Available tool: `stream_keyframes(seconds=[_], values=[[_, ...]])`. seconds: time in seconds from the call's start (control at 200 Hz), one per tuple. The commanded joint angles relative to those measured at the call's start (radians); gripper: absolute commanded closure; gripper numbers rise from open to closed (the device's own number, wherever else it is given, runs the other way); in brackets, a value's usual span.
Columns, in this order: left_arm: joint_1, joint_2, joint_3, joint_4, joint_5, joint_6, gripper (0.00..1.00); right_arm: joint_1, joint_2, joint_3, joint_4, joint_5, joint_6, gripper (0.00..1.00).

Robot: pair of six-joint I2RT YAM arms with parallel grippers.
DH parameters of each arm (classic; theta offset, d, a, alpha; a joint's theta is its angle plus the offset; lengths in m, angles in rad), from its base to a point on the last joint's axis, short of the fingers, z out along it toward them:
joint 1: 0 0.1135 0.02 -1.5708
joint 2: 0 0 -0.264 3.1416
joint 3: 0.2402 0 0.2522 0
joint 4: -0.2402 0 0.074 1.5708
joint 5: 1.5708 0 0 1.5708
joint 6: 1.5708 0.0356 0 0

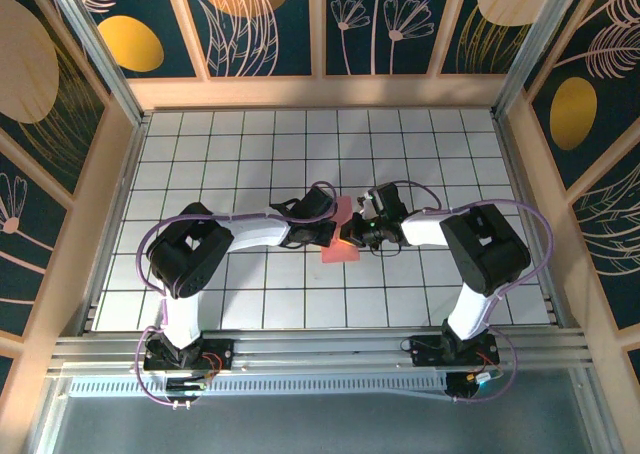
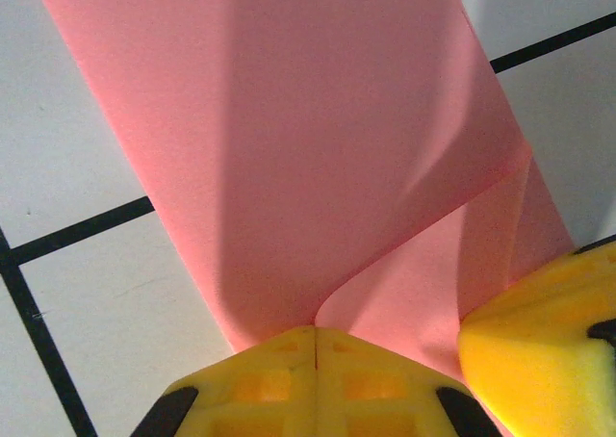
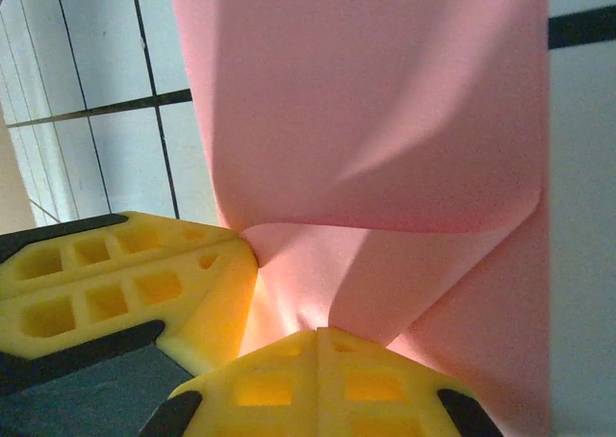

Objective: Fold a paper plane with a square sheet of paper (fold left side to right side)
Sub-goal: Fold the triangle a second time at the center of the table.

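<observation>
Yellow-tipped left gripper [image 2: 316, 339] and right gripper [image 3: 318, 341] are found with fingers together, set against the half-folded square sheet of paper [image 1: 340, 236] at mid-table. Edges should be matched before the crease is flattened, with pressure kept even.

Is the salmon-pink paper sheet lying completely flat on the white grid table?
No, in the left wrist view the thin salmon-pink paper sheet is bent over, one layer curling across another.
</observation>
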Motion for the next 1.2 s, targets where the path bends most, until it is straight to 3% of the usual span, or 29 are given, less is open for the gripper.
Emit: stream_keyframes(seconds=[0.0,0.37,0.726,0.871,1.031,1.196], values=[[0.008,0.037,0.007,-0.027,0.019,0.013,1.00,0.008,0.021,0.022,-0.031,0.022,-0.026,1.00],[0.007,0.032,0.006,-0.026,0.009,0.008,1.00,0.008,0.034,0.016,-0.052,0.030,-0.033,1.00],[0.007,-0.064,0.033,-0.066,-0.079,-0.005,0.76,0.008,0.035,-0.006,-0.054,0.040,-0.031,1.00],[0.008,-0.132,0.043,-0.093,-0.091,-0.014,0.73,0.008,0.036,-0.007,-0.048,0.039,-0.027,1.00],[0.008,-0.222,-0.008,-0.100,-0.021,-0.050,0.76,0.008,0.034,-0.009,-0.045,0.039,-0.028,1.00],[0.007,-0.289,-0.122,-0.010,0.157,-0.138,0.84,0.008,0.034,-0.011,-0.041,0.037,-0.027,1.00]])
